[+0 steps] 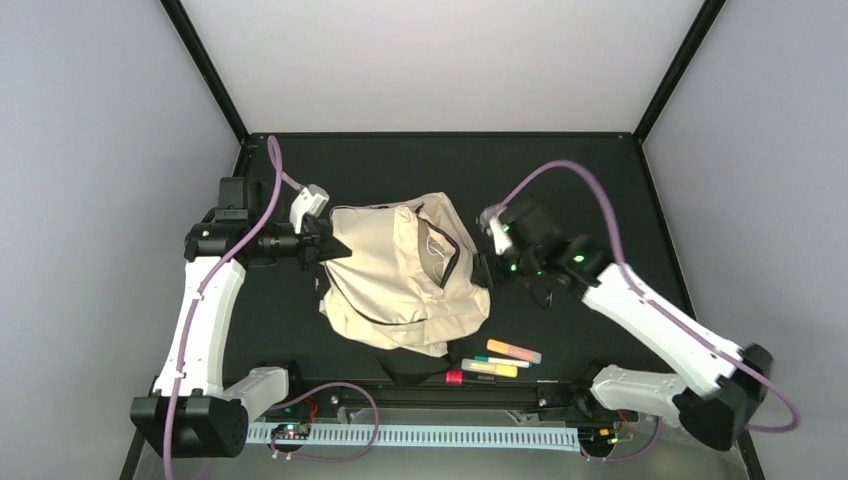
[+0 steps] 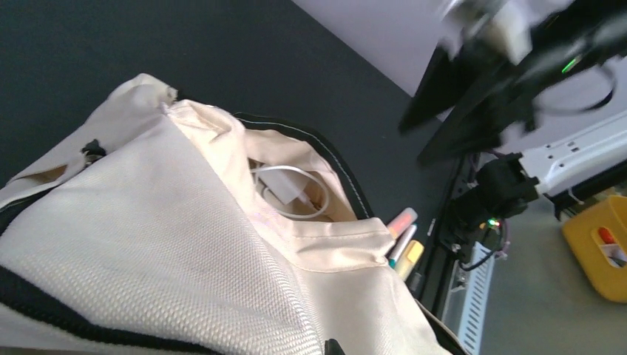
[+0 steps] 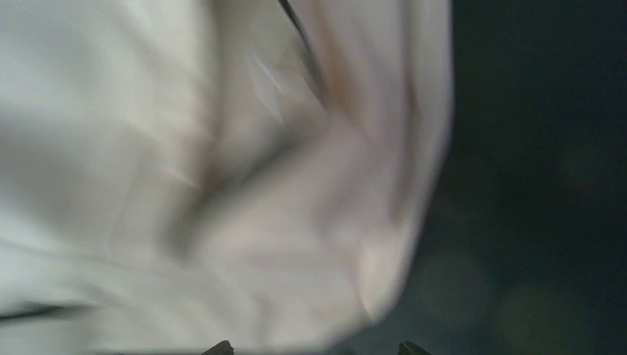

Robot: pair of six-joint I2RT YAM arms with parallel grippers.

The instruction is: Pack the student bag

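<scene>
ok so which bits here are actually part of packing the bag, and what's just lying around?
Job:
- student bag
- white charger cable, already in its open pocket
- markers beside its near edge, likely next in

Just there:
- yellow bin, off to the side
- purple arm cabling

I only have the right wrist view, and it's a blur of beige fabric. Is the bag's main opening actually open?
Observer: Yes, the student bag gapes at its zipper, and a white charger cable lies inside.
Operator: What's holding it?
Observer: The left hand is shut on its left edge.
Operator: Anything left to pack?
Observer: Highlighters lie on the table by the bag's near side.
</scene>
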